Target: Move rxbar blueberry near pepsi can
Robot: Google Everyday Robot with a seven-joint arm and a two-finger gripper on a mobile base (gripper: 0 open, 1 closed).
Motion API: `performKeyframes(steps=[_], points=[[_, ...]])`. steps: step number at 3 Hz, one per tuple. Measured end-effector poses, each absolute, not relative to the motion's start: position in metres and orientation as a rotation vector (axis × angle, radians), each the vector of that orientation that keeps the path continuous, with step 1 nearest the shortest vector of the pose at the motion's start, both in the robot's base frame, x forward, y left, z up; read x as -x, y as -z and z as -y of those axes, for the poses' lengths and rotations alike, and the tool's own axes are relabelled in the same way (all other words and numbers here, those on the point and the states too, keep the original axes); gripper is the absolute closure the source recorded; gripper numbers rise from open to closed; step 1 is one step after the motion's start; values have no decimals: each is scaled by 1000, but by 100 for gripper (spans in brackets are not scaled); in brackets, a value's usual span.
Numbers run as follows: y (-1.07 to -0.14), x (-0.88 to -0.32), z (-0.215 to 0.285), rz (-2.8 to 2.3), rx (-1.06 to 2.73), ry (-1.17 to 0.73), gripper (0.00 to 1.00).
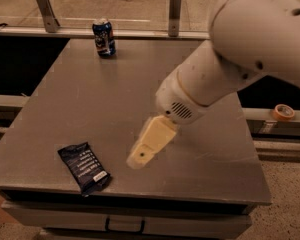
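The gripper hovers near the rxbar blueberry, lying flat at the table's front-left corner; open or closed, can't tell. Likely light, crinkly, slippery: pinch across its narrow middle.

rxbar blueberry front-left on table, pepsi can at back, gripper right of bar

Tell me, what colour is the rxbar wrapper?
The rxbar blueberry is dark navy with white text, clearest in the camera view; the gripper hangs beside it.

Bare tabletop lies between the end effector, mid-table, and the rxbar blueberry.
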State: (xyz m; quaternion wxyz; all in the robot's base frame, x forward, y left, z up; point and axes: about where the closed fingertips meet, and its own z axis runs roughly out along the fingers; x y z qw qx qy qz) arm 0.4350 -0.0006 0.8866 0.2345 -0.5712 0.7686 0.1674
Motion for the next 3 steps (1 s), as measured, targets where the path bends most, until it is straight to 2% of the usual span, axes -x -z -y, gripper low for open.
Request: performKeyframes(steps=[1,3], points=[[-870,-413,-36,-2123,1496,-522,0],[-829,-403,-95,-2141,1393,-615,0]])
